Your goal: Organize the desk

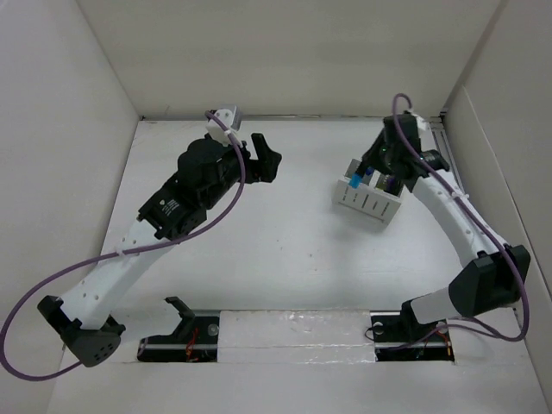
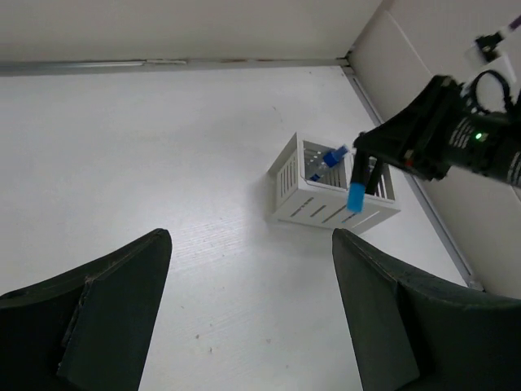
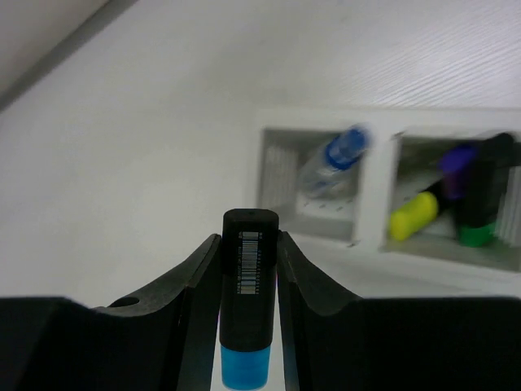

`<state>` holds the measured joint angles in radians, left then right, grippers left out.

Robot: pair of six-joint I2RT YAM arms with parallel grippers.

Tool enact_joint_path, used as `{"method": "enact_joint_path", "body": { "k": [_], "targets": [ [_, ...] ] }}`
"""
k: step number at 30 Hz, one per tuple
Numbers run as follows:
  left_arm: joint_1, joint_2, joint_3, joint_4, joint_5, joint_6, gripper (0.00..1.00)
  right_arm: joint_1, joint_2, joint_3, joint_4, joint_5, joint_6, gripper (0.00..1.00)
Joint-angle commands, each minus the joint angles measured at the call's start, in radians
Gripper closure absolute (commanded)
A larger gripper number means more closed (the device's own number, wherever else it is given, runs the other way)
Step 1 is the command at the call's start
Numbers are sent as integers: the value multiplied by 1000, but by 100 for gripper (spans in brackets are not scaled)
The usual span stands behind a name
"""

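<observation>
right, closest to you the left gripper [image 2: 251, 238] hangs over bare desk [image 2: 146, 147] with its jaws spread wide and nothing in them, well apart from everything else. past it the white tabletop runs out to the pen holder [image 2: 332, 214], which sits on the desk's right side near the far corner.

look inside it. a blue-capped pen [image 3: 335, 161] leans across the left compartment. next door a yellow marker [image 3: 413, 214], a purple one [image 3: 459, 158] and a green-tipped one [image 3: 479, 213] are packed close together.

over the holder, your right gripper [image 3: 248, 244] is clamped on a black marker [image 3: 248, 285] with a blue cap, blue end pointing down. from above, that tip sits about over the holder's left near corner. whether it is inside the rim line or just outside, i cannot tell.

that is where i think your risk lies. come down off-line and the cap could meet the rim or the divider, and that could shove or tip the holder. the leaning pen may also block the slot and leave the marker standing proud. let go too high and it may bounce out onto the desk and roll. the grip takes only a short stretch of barrel, so a knock could swing it.
</observation>
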<state>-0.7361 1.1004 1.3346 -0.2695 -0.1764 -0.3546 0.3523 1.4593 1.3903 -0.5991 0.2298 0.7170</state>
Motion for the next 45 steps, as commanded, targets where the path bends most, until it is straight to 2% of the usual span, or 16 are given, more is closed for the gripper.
{"method": "enact_joint_path", "body": {
  "k": [1, 8, 15, 21, 30, 39, 45],
  "targets": [
    [-2, 13, 31, 46, 58, -26, 24, -149, -33, -45, -20, 51, -37, 98],
    [-2, 72, 49, 33, 110, -32, 24, -398, -48, -57, -24, 152, -111, 98],
    [-2, 90, 60, 39, 120, -24, 24, -431, 10, 6, -10, 236, -160, 97],
    [-2, 93, 61, 44, 103, -4, 24, -317, 45, 16, 2, 356, -186, 97],
    [-2, 82, 49, 50, 91, 28, 23, -222, 169, 119, -13, 494, -203, 97],
    [-2, 72, 46, 41, 72, 39, 23, -153, 217, 116, -24, 566, -185, 97],
    [-2, 70, 49, 32, 83, 36, 23, -112, 231, 104, -44, 600, -148, 93]
  ]
}}
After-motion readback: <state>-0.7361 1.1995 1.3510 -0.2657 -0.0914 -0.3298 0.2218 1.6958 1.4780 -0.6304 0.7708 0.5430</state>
